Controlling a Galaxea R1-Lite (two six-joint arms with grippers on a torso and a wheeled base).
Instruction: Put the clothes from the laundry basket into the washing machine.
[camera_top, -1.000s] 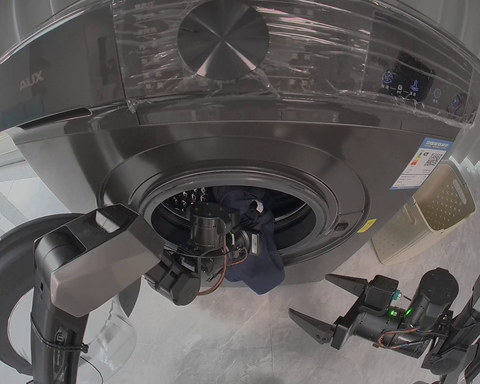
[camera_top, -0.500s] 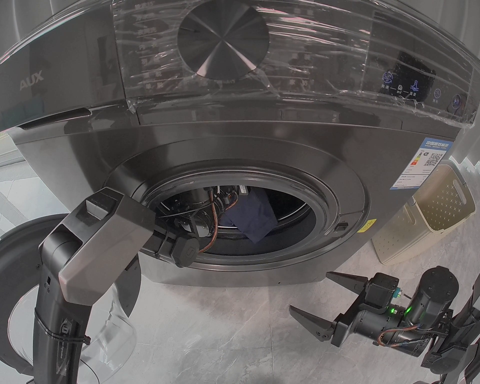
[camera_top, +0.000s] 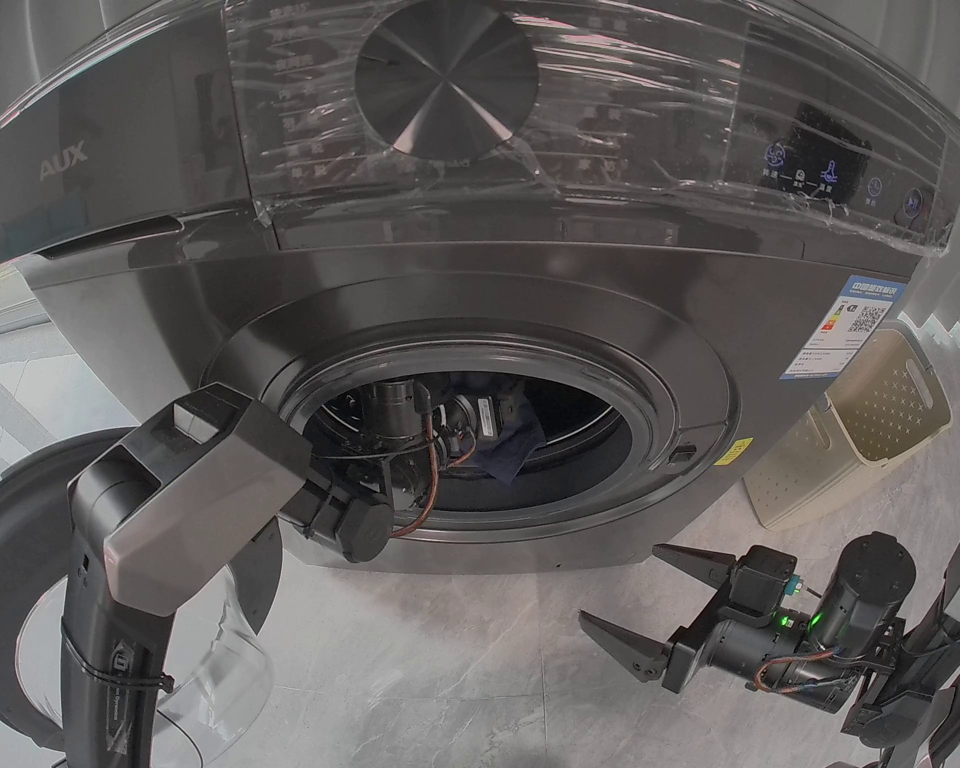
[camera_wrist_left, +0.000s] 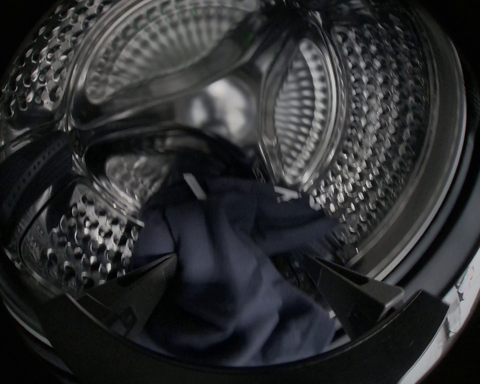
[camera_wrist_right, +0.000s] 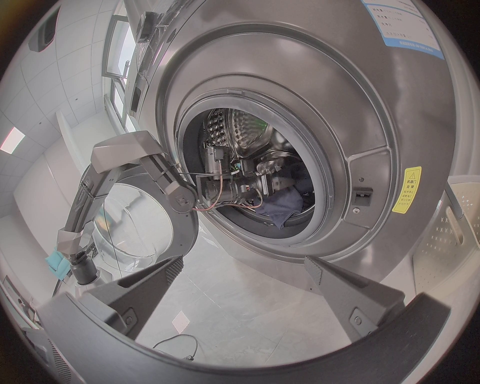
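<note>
A second ago the dark blue garment (camera_top: 511, 455) hung out over the rim of the washing machine (camera_top: 500, 285) and down its front; since then the left arm has carried it up and in, and now it lies inside the drum (camera_wrist_left: 380, 125), with one fold showing past the door seal in the head view. The left gripper (camera_wrist_left: 242, 260) is in the drum with its fingers spread wide and the cloth slumped loose between them, not pinched. The right gripper (camera_top: 624, 589) has stayed where it was, low in front of the machine over the floor (camera_top: 450, 660), fingers spread and holding nothing. The round glass door (camera_top: 35, 560) stands swung open at the machine's left. The cream laundry basket (camera_top: 885, 415) sits on the floor just beside the machine's right side. The floor is pale grey marbled tile, and the right wrist view shows a plain pale wall (camera_wrist_right: 30, 100) beyond the open door.
</note>
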